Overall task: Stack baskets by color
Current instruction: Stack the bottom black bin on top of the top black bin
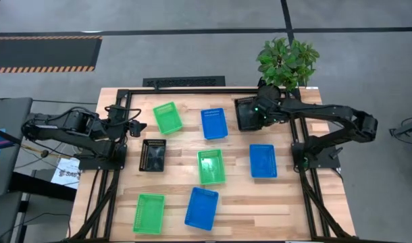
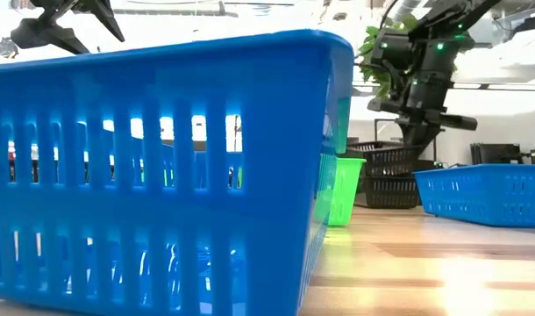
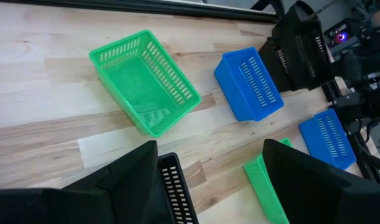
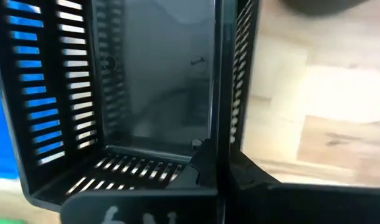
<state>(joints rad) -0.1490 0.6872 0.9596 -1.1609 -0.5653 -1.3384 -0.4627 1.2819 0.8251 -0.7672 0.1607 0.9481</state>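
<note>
A pale wooden counter (image 1: 233, 196) with a black frame stands on a grey floor, seen from above, with a leafy potted plant (image 1: 287, 62) at its far right corner. Baskets lie scattered across it. Three green ones: one at the far left-centre (image 1: 167, 117), one in the middle (image 1: 211, 167), one at the near left (image 1: 148, 213). Three blue ones: one at the far centre (image 1: 214, 123), one at the right (image 1: 263, 160), one at the near centre (image 1: 202, 207). A single black basket (image 1: 153, 155) sits left of centre. The right hand (image 1: 254, 111) is at the far right, just in front of the plant, its fingers pinched shut on the rim of a black basket stack (image 1: 245, 115); how many baskets are in it cannot be told. The left hand (image 1: 134, 126) hovers over the far left of the counter, fingers spread wide and holding nothing, beside the far green basket.
</note>
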